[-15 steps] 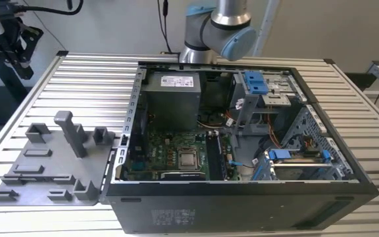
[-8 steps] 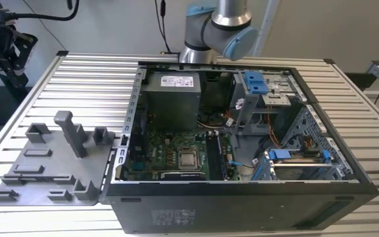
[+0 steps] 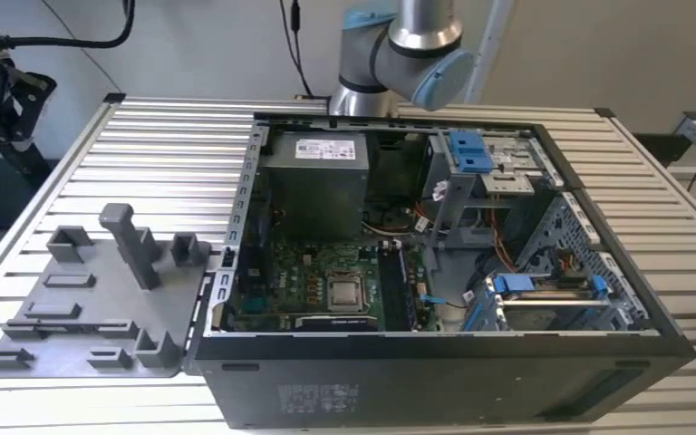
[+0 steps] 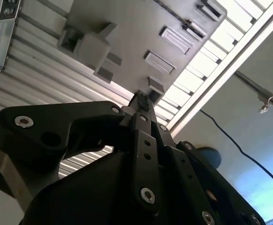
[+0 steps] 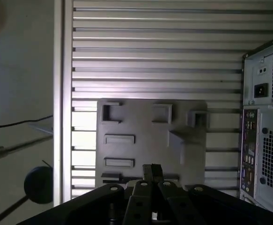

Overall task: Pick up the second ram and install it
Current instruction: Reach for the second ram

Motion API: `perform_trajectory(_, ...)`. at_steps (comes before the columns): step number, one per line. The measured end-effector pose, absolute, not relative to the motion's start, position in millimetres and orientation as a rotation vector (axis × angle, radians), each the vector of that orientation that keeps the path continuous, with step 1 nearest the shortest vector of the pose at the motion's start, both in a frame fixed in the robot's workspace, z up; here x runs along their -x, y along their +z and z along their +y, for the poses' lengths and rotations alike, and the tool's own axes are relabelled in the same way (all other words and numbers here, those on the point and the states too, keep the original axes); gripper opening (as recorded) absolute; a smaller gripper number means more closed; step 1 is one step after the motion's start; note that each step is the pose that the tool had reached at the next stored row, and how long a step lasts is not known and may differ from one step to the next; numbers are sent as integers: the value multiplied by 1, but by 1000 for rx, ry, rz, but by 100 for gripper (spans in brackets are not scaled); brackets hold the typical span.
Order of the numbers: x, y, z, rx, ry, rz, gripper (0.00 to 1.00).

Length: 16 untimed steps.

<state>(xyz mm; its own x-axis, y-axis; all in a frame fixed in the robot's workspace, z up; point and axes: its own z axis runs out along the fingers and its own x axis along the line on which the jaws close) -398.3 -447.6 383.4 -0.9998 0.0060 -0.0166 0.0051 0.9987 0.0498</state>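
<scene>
The fingers [image 5: 148,172] are pressed closed with nothing between them, above the grey fixture plate [image 5: 145,126] on the bench [image 5: 150,47]. In the open computer case [image 3: 445,381] (the exterior view's right) dark sticks [image 3: 399,288] stand beside the processor. I cannot tell which is the second ram.

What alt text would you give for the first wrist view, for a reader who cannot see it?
The black pincer hangs above a grey tray of moulded holders that lies on a slatted metal table. Beside the tray stands the rear of a computer case, with its ports and vent grille.
</scene>
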Motion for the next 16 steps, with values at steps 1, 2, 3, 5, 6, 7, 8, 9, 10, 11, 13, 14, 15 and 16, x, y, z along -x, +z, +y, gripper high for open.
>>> perform_trajectory(1,399,383,-450,-9,78,3124,11)
perform_trajectory(2,399,383,-452,-9,78,3124,11)
perform_trajectory(3,399,383,-455,-9,78,3124,11)
perform_trajectory(5,400,382,-461,-9,78,3125,11)
perform_trajectory(6,400,382,-464,-9,78,3125,11)
perform_trajectory(7,400,382,-468,-9,78,3125,11)
perform_trajectory(8,401,381,-471,-9,78,3125,11)
perform_trajectory(9,401,381,-475,-9,78,3125,11)
perform_trajectory(10,401,381,-478,-9,78,3126,11)
perform_trajectory(11,401,381,-482,-9,78,3126,11)
perform_trajectory(13,401,380,-489,-9,78,3126,11)
perform_trajectory(14,401,380,-492,-9,78,3126,11)
perform_trajectory(15,401,380,-496,-9,78,3126,11)
perform_trajectory(16,401,380,-499,-9,78,3127,11)
